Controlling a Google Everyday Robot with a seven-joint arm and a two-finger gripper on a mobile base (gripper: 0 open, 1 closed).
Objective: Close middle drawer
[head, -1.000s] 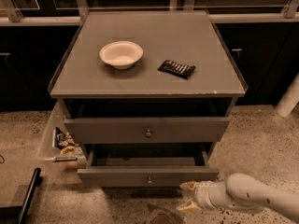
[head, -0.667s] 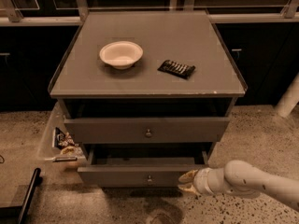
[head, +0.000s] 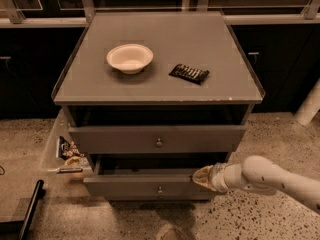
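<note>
Camera view looks down on a grey cabinet (head: 165, 34) that fills the middle of the frame, standing on a speckled floor (head: 260, 219). At the lower left edge a black bar (head: 31, 206) lies on the floor. Just right of it, against the cabinet's left side, a clear tray (head: 50, 151) holds a few snack packets (head: 70, 153). On the cabinet top, left of centre, sits a pale round bowl (head: 129, 58), upright. To its right and well apart from it, a flat black packet (head: 189, 73) lies slightly askew. Below the top, the upper drawer (head: 115, 139) stands partly pulled out, with a dark gap above its front and a small round knob (head: 159, 142) at its centre. Under it, in the lower middle of the frame, the middle drawer (head: 130, 186) is pulled out further. Its low grey front carries its own small knob (head: 160, 189), and a strip of its dark inside shows behind the front. At the right end of that front, the gripper (head: 201, 177) touches the drawer's upper edge with its tan tip pointing left. Whether the claw is spread or closed cannot be told, and no object can be seen in it. The white arm (head: 280, 180) runs from it toward the lower right corner. At the right edge a pale post (head: 310, 104) leans near the dark cupboards (head: 285, 59) behind.
</note>
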